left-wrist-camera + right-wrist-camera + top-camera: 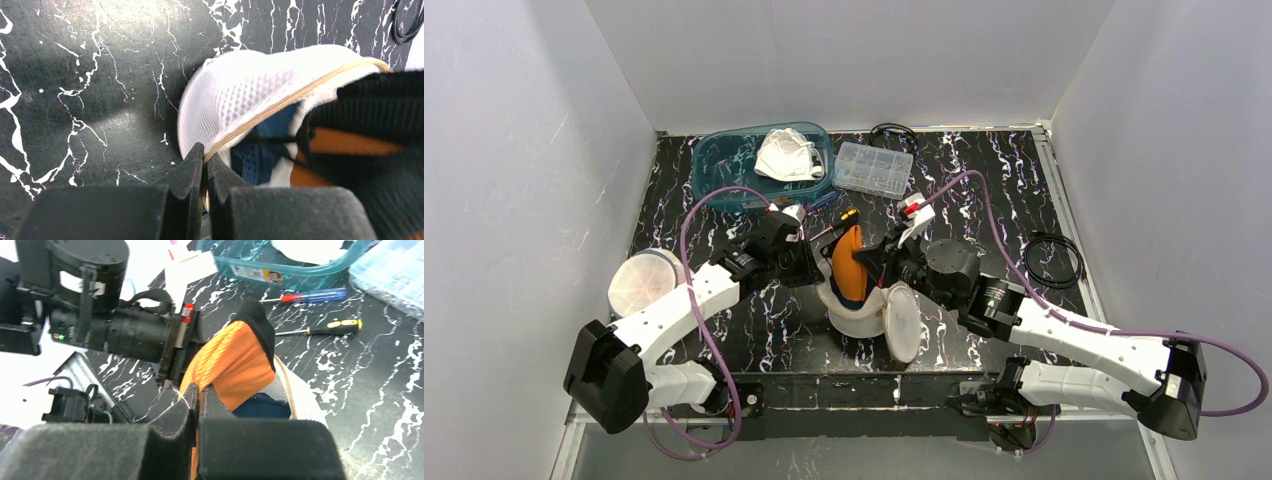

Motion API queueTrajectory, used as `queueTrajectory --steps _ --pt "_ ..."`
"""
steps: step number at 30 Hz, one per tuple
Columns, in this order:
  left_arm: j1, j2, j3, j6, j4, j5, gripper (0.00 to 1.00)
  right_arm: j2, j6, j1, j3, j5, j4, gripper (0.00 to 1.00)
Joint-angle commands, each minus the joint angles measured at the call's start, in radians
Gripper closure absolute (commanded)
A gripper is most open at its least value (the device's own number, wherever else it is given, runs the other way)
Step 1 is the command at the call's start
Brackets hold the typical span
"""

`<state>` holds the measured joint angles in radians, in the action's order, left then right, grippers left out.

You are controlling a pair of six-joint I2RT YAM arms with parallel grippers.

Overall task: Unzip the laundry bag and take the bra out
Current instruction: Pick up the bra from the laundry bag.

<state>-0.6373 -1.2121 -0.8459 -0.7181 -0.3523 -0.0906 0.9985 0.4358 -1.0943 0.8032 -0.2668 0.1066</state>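
Bra [851, 268] stands half out of the open laundry bag [854, 322] at mid-table [984, 190], its long axis rising from the bag mouth. Your right hand [197, 399] is clenched on the orange fabric. Your left hand [205, 161] is clenched on the zipper [280, 102] edge beside it. Extraction likely runs upward, away from the left hand.

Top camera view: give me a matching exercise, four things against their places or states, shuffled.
1 bra
2 laundry bag
3 white cloth
4 clear box

A in the teal bin
B right of the teal bin
C pinched at its zipper by the left gripper
D sticking out of the laundry bag, held by the right gripper

Pairs: 1-D, 2-C, 3-A, 4-B
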Motion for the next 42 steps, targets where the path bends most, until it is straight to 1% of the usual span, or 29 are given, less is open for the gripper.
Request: queueTrajectory --steps 1,5,8,13,14,17,19,22,26,33,36,38,42 --pt "0.002 0.060 -0.009 0.008 -0.038 -0.005 1.00 0.004 -0.043 -0.001 0.026 -0.112 -0.017 0.99" --pt "0.002 0.070 -0.003 0.014 -0.040 0.001 1.00 0.009 -0.036 -0.001 -0.003 -0.112 0.010 0.99" --pt "0.003 0.062 0.008 0.013 -0.048 0.007 1.00 0.009 -0.045 0.000 0.006 -0.103 -0.005 0.99" --pt "0.002 0.084 0.004 0.009 -0.095 0.043 1.00 0.009 -0.110 -0.001 0.079 -0.105 -0.130 0.99" --pt "0.002 0.094 -0.004 0.010 -0.115 0.054 0.92 0.011 -0.129 -0.001 0.091 -0.098 -0.161 0.99" --pt "0.005 0.121 -0.035 0.014 -0.174 0.068 0.62 0.008 -0.187 -0.001 0.114 -0.101 -0.239 0.99" --pt "0.007 0.141 -0.068 0.015 -0.213 0.067 0.46 0.001 -0.225 -0.001 0.127 -0.094 -0.278 0.99" --pt "0.010 0.168 -0.123 0.013 -0.281 0.073 0.32 -0.009 -0.273 0.000 0.154 -0.077 -0.315 0.99" --pt "0.015 0.197 -0.219 0.017 -0.352 0.078 0.24 -0.013 -0.343 -0.001 0.214 -0.048 -0.352 0.99" --pt "0.026 0.213 -0.384 0.027 -0.390 0.069 0.21 -0.014 -0.413 -0.001 0.334 0.014 -0.389 0.99" --pt "0.034 0.217 -0.427 0.008 -0.388 0.061 0.16 -0.015 -0.432 -0.001 0.380 0.061 -0.405 0.99" --pt "0.042 0.219 -0.453 -0.013 -0.370 0.034 0.11 -0.018 -0.490 0.000 0.403 0.091 -0.422 0.99" --pt "0.072 0.185 -0.538 -0.068 -0.337 -0.094 0.04 -0.011 -0.575 0.000 0.438 0.116 -0.476 0.99"
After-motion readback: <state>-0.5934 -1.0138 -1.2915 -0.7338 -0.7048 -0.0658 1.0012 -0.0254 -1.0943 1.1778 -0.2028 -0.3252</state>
